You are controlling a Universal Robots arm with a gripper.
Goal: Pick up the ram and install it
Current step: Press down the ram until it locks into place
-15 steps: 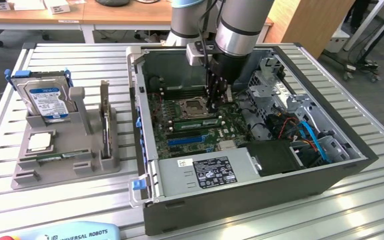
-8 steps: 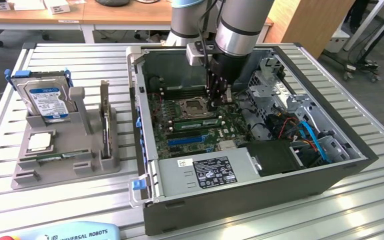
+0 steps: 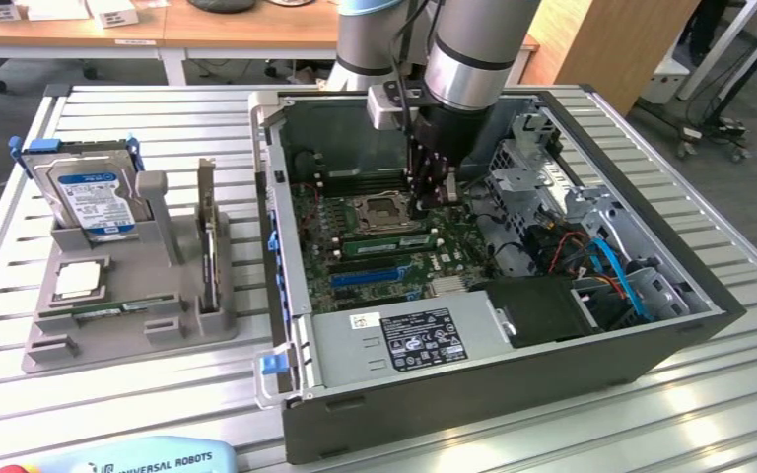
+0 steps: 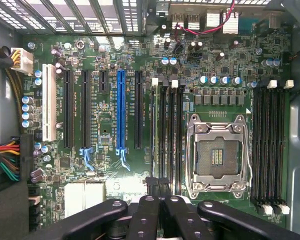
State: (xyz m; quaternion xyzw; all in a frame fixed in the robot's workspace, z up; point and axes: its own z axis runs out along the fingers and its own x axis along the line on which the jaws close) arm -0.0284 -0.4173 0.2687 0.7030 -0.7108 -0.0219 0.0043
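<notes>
While gripper (image 3: 432, 197) sits closed over the motherboard (image 3: 359, 232), nothing's pinched; pendant (image 3: 142, 459) reads "UNIVERSAL ROBOTS", hard drive (image 3: 90, 197) label illegible.

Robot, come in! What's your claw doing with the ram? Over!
Claw shut, low over the motherboard. Ram stands in a slot beside the processor socket. Cables off to the side, not in the way. Over.
</notes>
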